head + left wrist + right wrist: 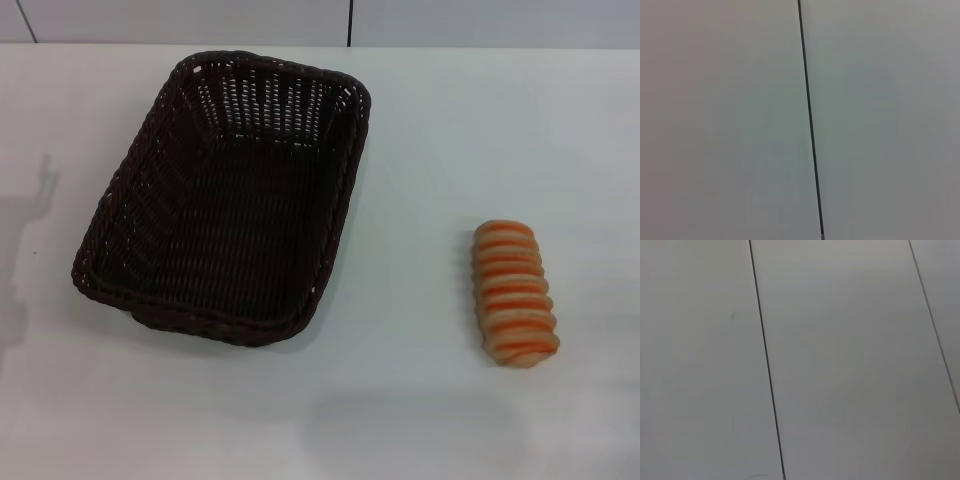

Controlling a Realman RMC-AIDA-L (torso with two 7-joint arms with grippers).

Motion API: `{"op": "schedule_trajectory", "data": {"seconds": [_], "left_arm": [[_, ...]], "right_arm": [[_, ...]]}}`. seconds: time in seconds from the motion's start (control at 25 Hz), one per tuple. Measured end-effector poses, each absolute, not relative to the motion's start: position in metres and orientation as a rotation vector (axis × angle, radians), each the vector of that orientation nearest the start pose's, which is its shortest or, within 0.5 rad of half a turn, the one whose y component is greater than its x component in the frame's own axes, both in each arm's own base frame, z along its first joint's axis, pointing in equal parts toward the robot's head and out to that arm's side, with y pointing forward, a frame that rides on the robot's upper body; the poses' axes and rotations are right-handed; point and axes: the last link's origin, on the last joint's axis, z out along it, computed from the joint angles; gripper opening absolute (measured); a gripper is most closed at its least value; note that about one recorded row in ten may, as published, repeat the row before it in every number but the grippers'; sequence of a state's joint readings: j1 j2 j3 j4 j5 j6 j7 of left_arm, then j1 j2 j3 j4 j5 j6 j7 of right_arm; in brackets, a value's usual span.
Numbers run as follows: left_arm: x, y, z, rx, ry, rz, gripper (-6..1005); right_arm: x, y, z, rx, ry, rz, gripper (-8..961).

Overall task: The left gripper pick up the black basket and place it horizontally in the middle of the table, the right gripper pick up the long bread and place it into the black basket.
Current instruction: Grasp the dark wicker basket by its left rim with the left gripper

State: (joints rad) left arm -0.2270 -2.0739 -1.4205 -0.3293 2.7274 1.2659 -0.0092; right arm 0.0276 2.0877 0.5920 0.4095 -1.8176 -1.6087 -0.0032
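The black basket (225, 195) is a large dark woven wicker basket. It stands on the white table (450, 130) left of the middle, lying lengthwise and slightly slanted, and it is empty. The long bread (513, 292) is an oblong loaf striped orange and cream. It lies on the table to the right of the basket, well apart from it. Neither the left gripper nor the right gripper shows in any view. Both wrist views show only pale flat panels with thin dark seams.
A pale wall with a dark vertical seam (350, 22) runs along the table's far edge. Faint shadows fall on the table at the left edge (30, 230) and near the front (410, 430).
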Motion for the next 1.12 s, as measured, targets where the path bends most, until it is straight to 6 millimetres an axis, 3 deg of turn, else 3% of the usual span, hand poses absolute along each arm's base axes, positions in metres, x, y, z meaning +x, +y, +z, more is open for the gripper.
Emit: {"op": "schedule_trajectory", "data": {"seconds": [0.52,0.8,1.0,1.12], "left_arm": [[-0.344,0.302,0.039,-1.386,-0.373,-0.682,785],[-0.311,0.339,0.044,-1.502,-0.329,-0.675,785],[-0.271,0.366,0.056,-1.640,-0.428,-0.544,785],[-0.246,0.371,0.067,-1.720,-0.487,-0.442,785]], "right_arm": [[0.361,0.189,0.014,-1.075,0.553,0.755,824],[0.361,0.189,0.014,-1.077,0.551,0.754,824],[0.360,0.190,0.015,-1.075,0.552,0.759,824],[0.360,0.190,0.014,-1.075,0.552,0.762,823]]}}
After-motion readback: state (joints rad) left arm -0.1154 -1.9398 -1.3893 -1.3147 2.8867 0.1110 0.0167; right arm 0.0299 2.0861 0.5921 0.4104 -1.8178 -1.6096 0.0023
